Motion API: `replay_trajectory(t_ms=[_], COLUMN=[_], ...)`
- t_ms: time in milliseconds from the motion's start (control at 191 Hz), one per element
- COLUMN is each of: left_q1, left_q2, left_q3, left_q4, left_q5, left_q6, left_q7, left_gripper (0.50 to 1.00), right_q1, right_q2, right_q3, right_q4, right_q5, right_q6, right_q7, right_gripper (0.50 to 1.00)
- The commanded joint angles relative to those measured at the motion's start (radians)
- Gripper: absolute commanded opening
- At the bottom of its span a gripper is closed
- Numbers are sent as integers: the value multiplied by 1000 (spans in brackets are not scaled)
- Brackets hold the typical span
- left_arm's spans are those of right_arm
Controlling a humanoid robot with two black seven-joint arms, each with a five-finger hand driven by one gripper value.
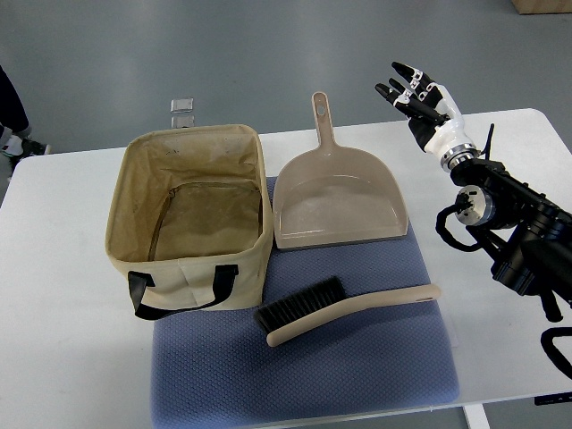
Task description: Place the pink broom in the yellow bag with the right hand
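In the top view, a white table (63, 232) carries a blue-grey textured mat (357, 349), and on that mat lies the pale pink hand broom with black bristles (344, 308), flat, its bristle end toward the bag and its handle reaching to the right. Just left of the bristles stands the open, pale yellow fabric bag with black strap handles (190, 219), upright, partly on the mat. Behind the broom rests a pale pink plastic dustpan (338, 201), its handle pointing away from the robot. The right hand (418, 92), black and white, hovers above the table's far right corner, well apart from the broom, its fingers extended, slightly spread and holding nothing.
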Motion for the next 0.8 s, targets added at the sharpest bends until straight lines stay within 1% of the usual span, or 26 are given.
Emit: replay_trajectory(t_ms=[0,407,794], left_q1=[0,8,9], left_q2=[0,0,0], left_q3=[0,2,0], left_q4=[0,-2,-2], left_q5=[0,0,0], left_q6=[0,0,0], left_q7=[0,0,0], left_gripper=[1000,1000,1000], right_q1=[0,2,94], right_q2=[0,-1,-35], right_q3=[-1,-1,-41], right_q4=[0,0,0], right_q5=[0,0,-54], right_q6=[0,0,-12], right_q7=[0,-2,-12], right_gripper=[930,928,928])
